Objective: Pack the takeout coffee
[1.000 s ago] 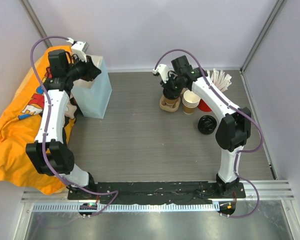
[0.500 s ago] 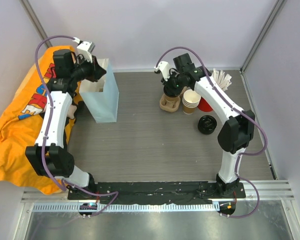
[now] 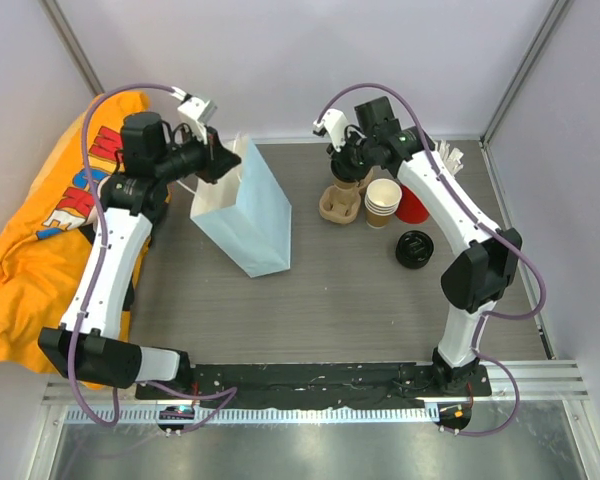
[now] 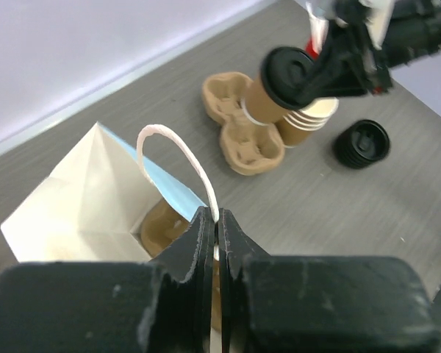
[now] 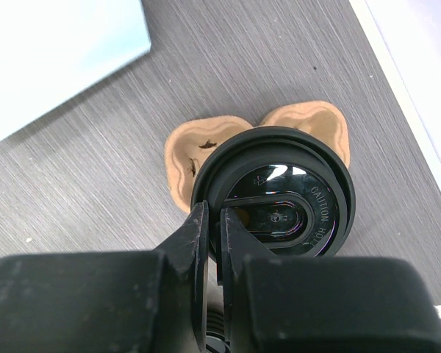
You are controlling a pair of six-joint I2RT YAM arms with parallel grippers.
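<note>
Black coffee lid (image 5: 279,193) lettering, right wrist only

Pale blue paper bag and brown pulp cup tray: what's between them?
Nothing: the top view shows only bare grey table between bag and tray.

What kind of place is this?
Probably a robot practice booth set up like a coffee counter: plain pale walls around a grey wood-grain table, with a light blue paper bag, a stack of lidless brown paper cups and a brown pulp cup carrier.
</note>
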